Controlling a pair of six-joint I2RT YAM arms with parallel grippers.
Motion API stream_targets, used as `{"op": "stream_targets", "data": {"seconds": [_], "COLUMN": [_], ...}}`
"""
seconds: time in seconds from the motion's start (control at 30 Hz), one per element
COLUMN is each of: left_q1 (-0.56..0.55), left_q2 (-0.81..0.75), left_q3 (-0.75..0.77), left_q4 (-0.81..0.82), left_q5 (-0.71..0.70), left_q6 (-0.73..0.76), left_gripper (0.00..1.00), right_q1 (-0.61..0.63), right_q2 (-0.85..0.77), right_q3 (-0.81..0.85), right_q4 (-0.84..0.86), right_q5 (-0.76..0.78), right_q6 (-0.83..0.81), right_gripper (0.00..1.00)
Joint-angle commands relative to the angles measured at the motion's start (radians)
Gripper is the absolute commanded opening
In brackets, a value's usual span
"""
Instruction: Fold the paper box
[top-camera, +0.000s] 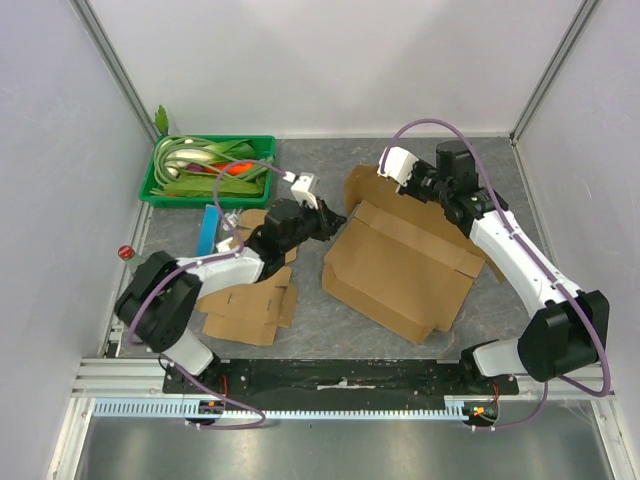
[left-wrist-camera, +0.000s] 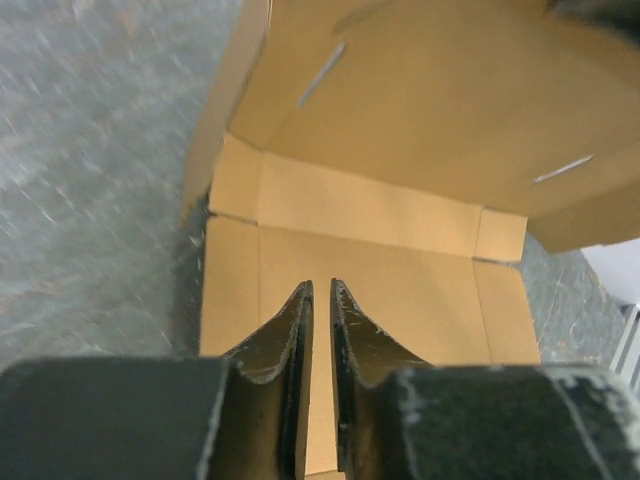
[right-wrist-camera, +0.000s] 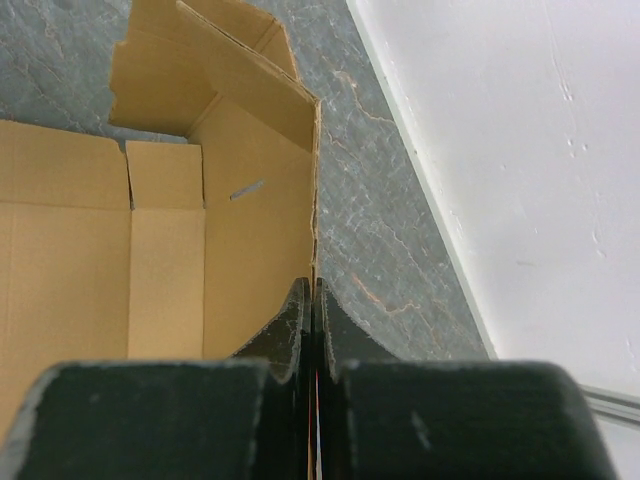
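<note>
The brown paper box (top-camera: 400, 265) lies opened out on the grey table, with its back right flaps raised. My right gripper (top-camera: 452, 205) is shut on the top edge of an upright side wall (right-wrist-camera: 265, 200) of the box; the wall's edge runs straight into the jaws (right-wrist-camera: 314, 292). My left gripper (top-camera: 325, 222) is at the box's left edge. In the left wrist view its fingers (left-wrist-camera: 321, 292) are almost together with a narrow gap, hovering over the flat inner panel (left-wrist-camera: 400, 290), and nothing shows between them.
A green basket (top-camera: 150, 185) of vegetables stands at the back left, with a blue strip (top-camera: 209, 228) beside it. A pile of flat cardboard blanks (top-camera: 250, 300) lies under the left arm. A small red object (top-camera: 125, 251) is at the left edge. White walls enclose the table.
</note>
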Motion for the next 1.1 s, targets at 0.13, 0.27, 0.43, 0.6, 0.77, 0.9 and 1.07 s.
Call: {"op": "stream_targets", "data": {"seconds": [0.13, 0.27, 0.43, 0.6, 0.77, 0.9, 1.07], "left_q1": [-0.030, -0.021, -0.003, -0.001, -0.001, 0.003, 0.005], "left_q2": [0.259, 0.339, 0.416, 0.410, 0.401, 0.369, 0.338], "left_q3": [0.107, 0.137, 0.239, 0.231, 0.207, 0.138, 0.082], "left_q4": [-0.080, -0.231, -0.423, -0.440, -0.308, -0.141, 0.051], "left_q5": [-0.080, -0.198, -0.203, -0.255, -0.149, -0.069, -0.055], "left_q6": [-0.231, -0.305, -0.329, -0.304, -0.215, -0.170, -0.124], "left_gripper": [0.08, 0.02, 0.02, 0.02, 0.02, 0.11, 0.32], "right_q1": [-0.033, -0.053, -0.115, -0.130, -0.129, -0.130, -0.130], "right_q2": [-0.057, -0.060, -0.051, -0.009, 0.007, 0.015, 0.026], "right_q3": [-0.042, -0.042, -0.038, -0.010, -0.016, -0.008, 0.007], "right_q4": [0.082, 0.082, 0.080, 0.039, 0.020, 0.005, -0.009], "right_q5": [-0.104, -0.161, -0.234, -0.312, -0.322, -0.325, -0.302], "right_q6": [0.045, 0.045, 0.060, 0.069, 0.059, 0.051, 0.048], "right_gripper": [0.00, 0.00, 0.00, 0.00, 0.00, 0.00, 0.00]}}
